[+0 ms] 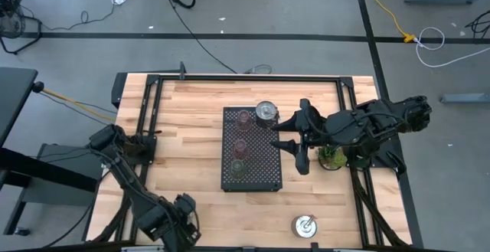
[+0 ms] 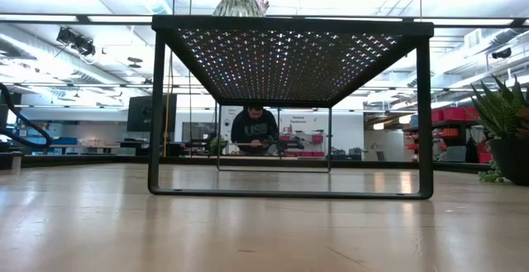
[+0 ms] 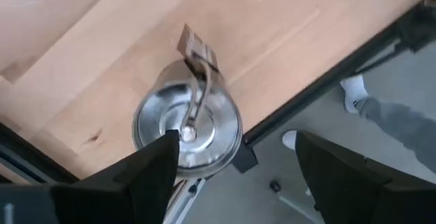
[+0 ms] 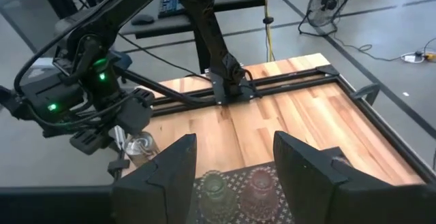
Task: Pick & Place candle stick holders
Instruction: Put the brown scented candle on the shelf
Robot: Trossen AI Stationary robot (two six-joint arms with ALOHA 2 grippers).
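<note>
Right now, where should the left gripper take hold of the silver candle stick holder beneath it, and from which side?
Probably the round body of the silver holder, from straight above: it stands upright by the edge of the table. The left gripper hangs open over it; the right gripper waits open.

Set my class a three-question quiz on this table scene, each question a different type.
1. True or false: the right claw is shut.
2. How many glass candle holders stand on the black perforated tray?
3. The silver candle holder nearest the right claw stands: A) on a corner of the tray, B) on bare wood, C) in the left claw.

Key: 1 false, it is open beside the tray; 2 three; 3 A.
</note>
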